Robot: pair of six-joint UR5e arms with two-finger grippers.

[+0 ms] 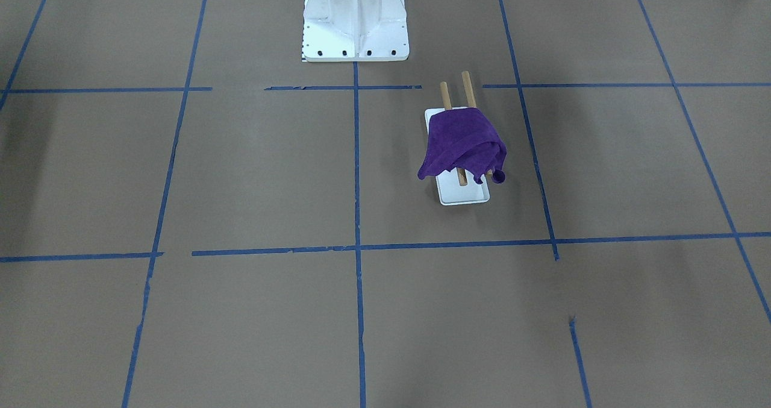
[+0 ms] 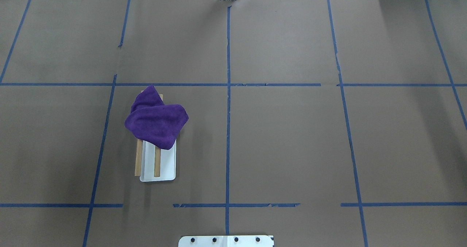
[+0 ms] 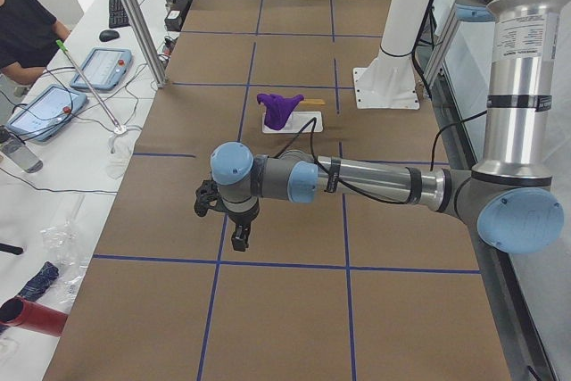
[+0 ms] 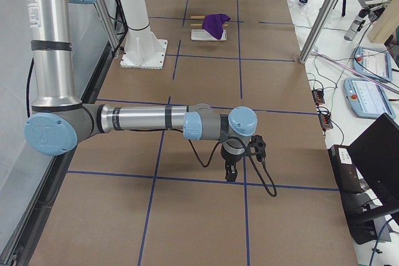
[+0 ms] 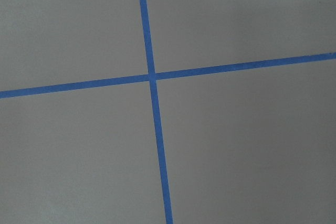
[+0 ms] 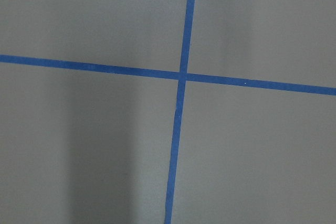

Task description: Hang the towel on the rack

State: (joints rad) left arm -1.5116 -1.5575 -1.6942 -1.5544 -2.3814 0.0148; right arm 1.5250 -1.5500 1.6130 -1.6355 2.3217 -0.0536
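Purple towel (image 2: 157, 124) lies draped over both rods of the rack (image 2: 166, 168), rods pointing away from my base, on the left half of the surface (image 2: 292, 148). Left jaws and right jaws hang well apart from it (left seems nearer); open or closed, I cannot tell.

brown paper (image 2: 284, 148) is covering the table, blue tape lines (image 2: 228, 130) crossing it in a grid; a white side desk (image 3: 89, 158) is carrying tablets (image 3: 45, 111) and a keyboard (image 3: 118, 8)
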